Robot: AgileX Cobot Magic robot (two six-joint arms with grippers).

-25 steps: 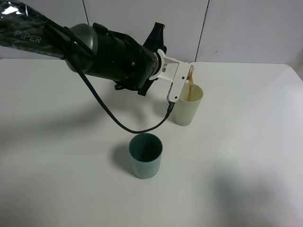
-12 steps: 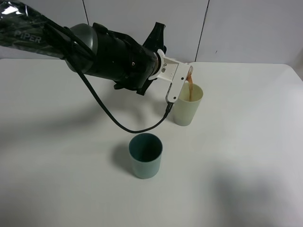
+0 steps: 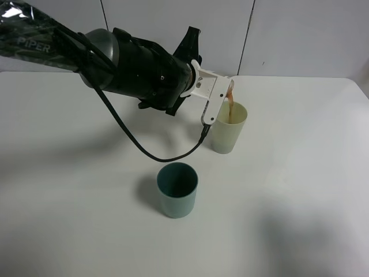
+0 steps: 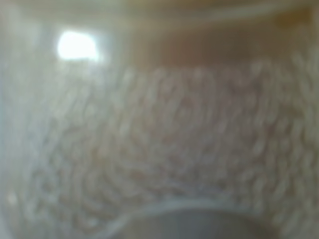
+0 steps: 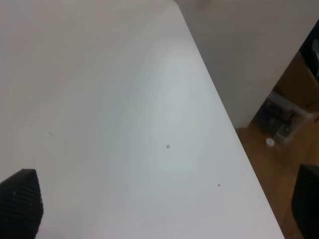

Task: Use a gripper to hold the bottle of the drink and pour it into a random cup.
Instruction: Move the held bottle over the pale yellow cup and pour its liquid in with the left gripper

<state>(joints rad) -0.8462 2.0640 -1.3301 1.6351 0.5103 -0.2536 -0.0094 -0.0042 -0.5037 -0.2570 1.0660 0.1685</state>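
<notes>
Pouring is in hand: the left gripper [image 3: 218,96], clamped on the tilted bottle [image 3: 231,90], streams brown drink into the yellow-green cup [image 3: 226,137], so the next move is probably to tip the bottle back upright.

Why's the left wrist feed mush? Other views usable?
Left wrist: fully out of focus, something sits right at the lens, with one glare spot. Exterior high: sharp, even light, soft shadows on the white table beside the short dark teal cup. Right wrist: tabletop in focus, black claw fingertips blurred.
</notes>
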